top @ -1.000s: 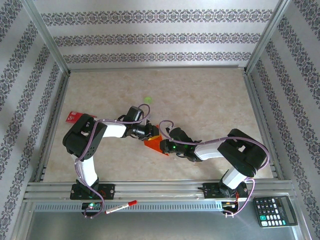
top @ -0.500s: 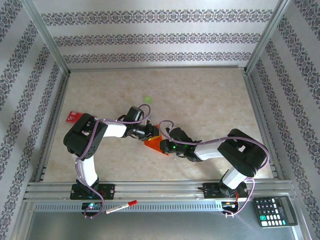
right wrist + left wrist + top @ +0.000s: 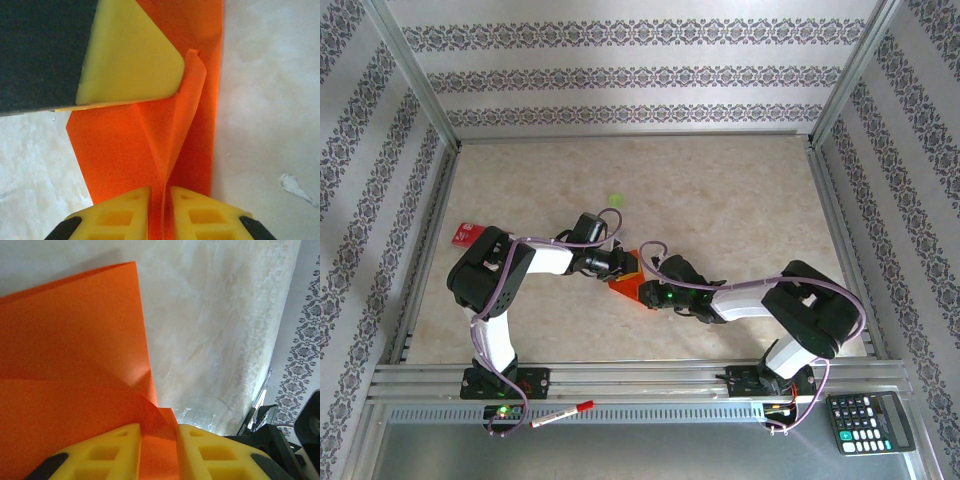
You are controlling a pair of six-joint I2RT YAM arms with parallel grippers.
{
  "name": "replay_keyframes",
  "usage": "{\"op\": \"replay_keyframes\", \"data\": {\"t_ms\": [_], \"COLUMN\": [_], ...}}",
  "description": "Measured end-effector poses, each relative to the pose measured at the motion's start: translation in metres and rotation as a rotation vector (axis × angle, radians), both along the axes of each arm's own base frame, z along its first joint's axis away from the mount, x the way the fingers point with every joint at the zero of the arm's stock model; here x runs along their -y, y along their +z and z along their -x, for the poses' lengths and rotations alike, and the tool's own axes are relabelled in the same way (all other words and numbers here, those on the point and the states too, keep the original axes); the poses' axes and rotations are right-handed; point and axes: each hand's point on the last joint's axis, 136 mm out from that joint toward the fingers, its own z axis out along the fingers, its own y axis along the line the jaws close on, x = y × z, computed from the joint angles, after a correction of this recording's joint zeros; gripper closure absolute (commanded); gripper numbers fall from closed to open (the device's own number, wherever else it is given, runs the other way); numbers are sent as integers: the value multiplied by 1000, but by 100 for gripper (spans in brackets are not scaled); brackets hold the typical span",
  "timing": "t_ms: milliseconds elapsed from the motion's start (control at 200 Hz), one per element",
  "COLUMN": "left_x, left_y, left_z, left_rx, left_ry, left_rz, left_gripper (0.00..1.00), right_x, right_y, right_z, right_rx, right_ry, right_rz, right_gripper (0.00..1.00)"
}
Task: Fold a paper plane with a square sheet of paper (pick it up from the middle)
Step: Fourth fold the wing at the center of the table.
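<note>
Orange sheet, top view: the square sheet of paper (image 3: 628,288) lies near the middle of the marbled table (image 3: 740,200), a little toward its near edge, partly folded, with both arms meeting over it.
Left gripper, top view: the left gripper (image 3: 620,265) sits at the sheet's far-left end, mid-table.
Right gripper, top view: the right gripper (image 3: 643,289) is at the sheet's right side, mid-table; finger spacing is too small to read here.
Other items, top view: a green spot (image 3: 614,200) lies farther back on the table, and a red card (image 3: 468,233) lies at the table's left edge.
Sheet, left wrist view: the square sheet of paper (image 3: 75,365) shows two overlapping layers lying against the table (image 3: 215,315), and one edge curls up.
Left gripper, left wrist view: the left gripper (image 3: 159,432) has its yellow fingers (image 3: 120,445) a little apart with paper across the gap; I cannot tell whether it is pinched.
Sheet, right wrist view: the square sheet of paper (image 3: 125,145) rests on the table (image 3: 265,100) with a raised centre crease.
Right gripper, right wrist view: the right gripper (image 3: 161,192) has its fingers nearly together, on either side of that crease, not pinching it.
Left finger, right wrist view: a yellow finger of the left gripper (image 3: 130,55) lies over the sheet's far end.
</note>
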Motion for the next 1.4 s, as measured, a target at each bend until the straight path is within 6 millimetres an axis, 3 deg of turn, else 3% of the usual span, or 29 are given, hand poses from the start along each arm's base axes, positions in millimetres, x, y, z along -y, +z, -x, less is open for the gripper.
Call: {"op": "replay_keyframes", "data": {"t_ms": [165, 365, 670, 1059, 1399], "left_x": [0, 0, 1, 4, 6], "left_y": [0, 0, 0, 4, 34], "left_z": [0, 0, 1, 5, -2], "left_rx": [0, 1, 4, -7, 24], "left_ry": [0, 0, -4, 6, 72], "left_rz": [1, 2, 13, 78, 160], "left_gripper": [74, 74, 74, 73, 71], "right_x": [2, 3, 1, 13, 21], "right_y": [5, 5, 2, -1, 0], "right_z": [4, 6, 14, 16, 10], "right_rx": [-9, -23, -30, -8, 30], "right_ry": [4, 4, 13, -21, -17], "right_rz": [-4, -3, -10, 53, 131], "right_gripper": [82, 91, 96, 99, 99]}}
